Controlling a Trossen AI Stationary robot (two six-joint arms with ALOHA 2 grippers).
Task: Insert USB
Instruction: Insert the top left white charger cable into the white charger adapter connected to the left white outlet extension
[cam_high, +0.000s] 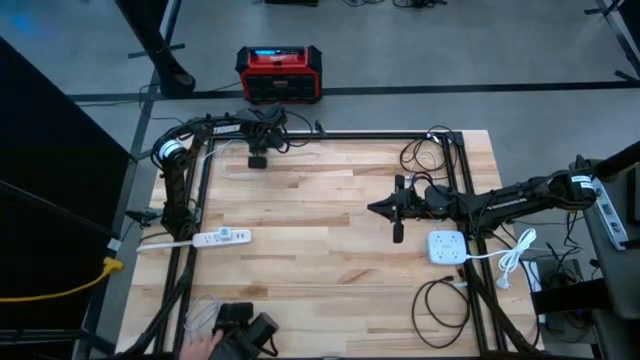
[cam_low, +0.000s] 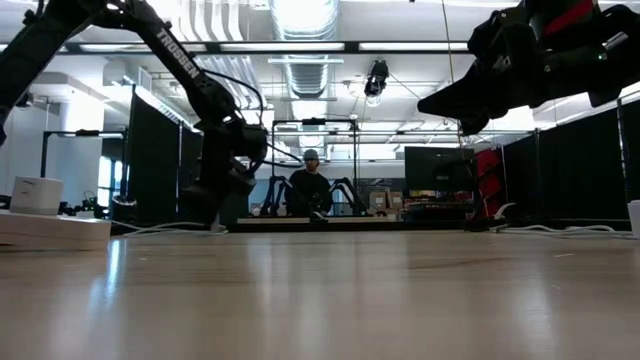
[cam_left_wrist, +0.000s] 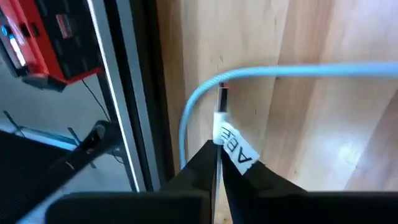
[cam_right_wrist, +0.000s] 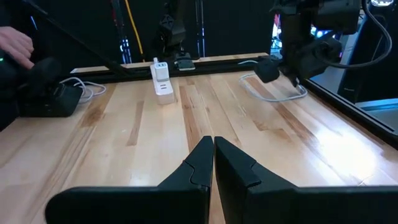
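Left side first, taking the wooden table (cam_high: 330, 250) as the marker. The left gripper (cam_high: 258, 160) sits near the table's far-left corner, just inside the black frame rail, and its fingers (cam_left_wrist: 200, 163) are pinched together on the pale blue USB cable (cam_left_wrist: 280, 70). The wrist view shows the cable's plug end, with a white label (cam_left_wrist: 236, 146) reading "AEE", running down into the fingertips, and the cable loops away across the boards. Beyond that far edge, on the floor, stands a red and black power station (cam_high: 279, 73). Along the table's left edge lies a white power strip (cam_high: 221, 237). At the near-left corner of the table a person's hand (cam_high: 205, 345) rests by a dark device (cam_high: 246, 330). Over on the right half of the table, the right gripper (cam_high: 398, 232) hovers with its 2 fingers clenched on nothing. Just beside it, toward the right edge, lies a white square hub (cam_high: 447, 247) with its white cord trailing off the table.
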